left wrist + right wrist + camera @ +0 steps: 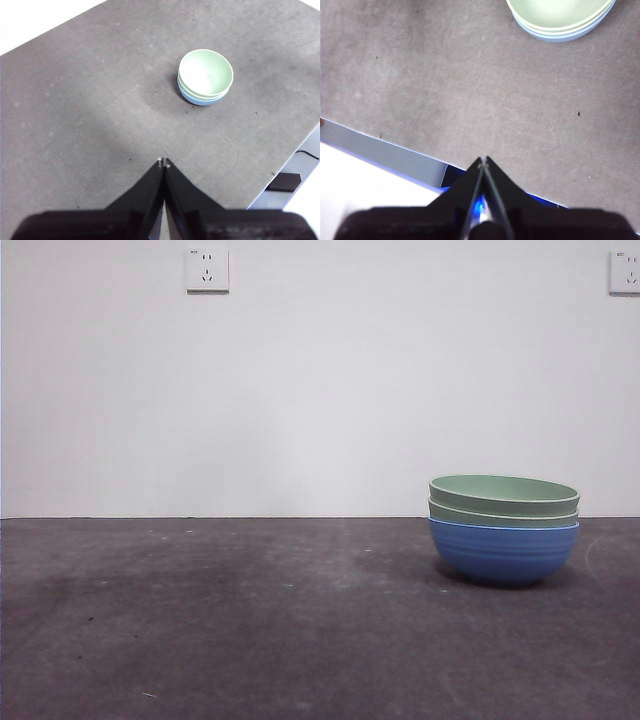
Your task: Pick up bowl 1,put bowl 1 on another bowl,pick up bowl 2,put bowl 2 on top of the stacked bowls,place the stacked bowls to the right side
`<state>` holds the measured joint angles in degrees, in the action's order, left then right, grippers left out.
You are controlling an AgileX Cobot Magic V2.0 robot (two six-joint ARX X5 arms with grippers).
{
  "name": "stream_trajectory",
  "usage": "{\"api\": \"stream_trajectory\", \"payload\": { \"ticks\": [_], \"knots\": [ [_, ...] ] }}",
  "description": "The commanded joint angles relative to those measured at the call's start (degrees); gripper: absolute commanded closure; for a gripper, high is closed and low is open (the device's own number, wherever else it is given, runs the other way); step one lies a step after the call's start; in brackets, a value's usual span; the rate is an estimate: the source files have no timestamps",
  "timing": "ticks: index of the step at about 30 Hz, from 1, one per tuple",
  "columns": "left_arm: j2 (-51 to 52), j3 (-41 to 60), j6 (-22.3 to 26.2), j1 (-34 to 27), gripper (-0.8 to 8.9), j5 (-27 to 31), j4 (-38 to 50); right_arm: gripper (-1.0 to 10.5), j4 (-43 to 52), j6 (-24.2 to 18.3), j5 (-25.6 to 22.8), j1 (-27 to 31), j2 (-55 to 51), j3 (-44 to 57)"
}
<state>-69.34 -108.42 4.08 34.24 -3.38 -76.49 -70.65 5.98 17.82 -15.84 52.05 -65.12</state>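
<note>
The left gripper [163,161] hangs high over the table [90,125], its jaws pressed together with nothing between them. The right gripper [483,160] is likewise closed tip to tip and empty, held above the table's edge. Both are well apart from the bowls, and neither shows in the front view.

Farther out, the stack [504,530] stands upright on the grey table [250,620], toward the right side of the front view. The blue bowl [503,554] sits at the bottom, touching the tabletop. Two pale green bowls nest inside it: the lower green bowl [500,517] shows only as a rim band, and the top green bowl [504,496] sits in that one. From the left wrist the stack [205,77] looks level and empty inside; the right wrist catches only part of it [560,20].

Behind the table rises a white wall [300,390] with two sockets [207,270].
</note>
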Motion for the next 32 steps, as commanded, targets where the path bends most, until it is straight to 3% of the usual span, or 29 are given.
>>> {"api": "stream_trajectory", "payload": {
  "ticks": [1, 12, 18, 22, 26, 32],
  "knots": [
    [0.1, 0.0, 0.6, 0.2, 8.17, 0.2, -2.4, 9.4, 0.3, -0.5, -0.2, -0.1, 0.0, 0.4],
    [0.1, 0.0, 0.6, 0.2, 8.17, 0.2, -1.6, 9.4, 0.3, -0.5, -0.2, -0.1, 0.0, 0.4],
    [3.1, 0.3, 2.8, -6.3, 8.17, -0.2, 4.6, 9.4, 0.3, -0.5, -0.2, -0.1, 0.0, 0.4],
    [8.7, 5.4, 6.4, -13.0, 8.17, -3.0, 16.2, 9.4, 0.3, -0.5, -0.2, -0.1, 0.0, 0.4],
    [18.9, 20.0, 8.0, -21.0, 8.17, -12.2, 34.4, 9.4, 0.3, -0.5, -0.2, -0.1, 0.0, 0.4],
    [34.3, 45.2, 8.1, -28.8, 8.17, -8.3, 56.0, 9.4, 0.3, -0.5, -0.2, -0.1, 0.0, 0.4]
  ]
}}
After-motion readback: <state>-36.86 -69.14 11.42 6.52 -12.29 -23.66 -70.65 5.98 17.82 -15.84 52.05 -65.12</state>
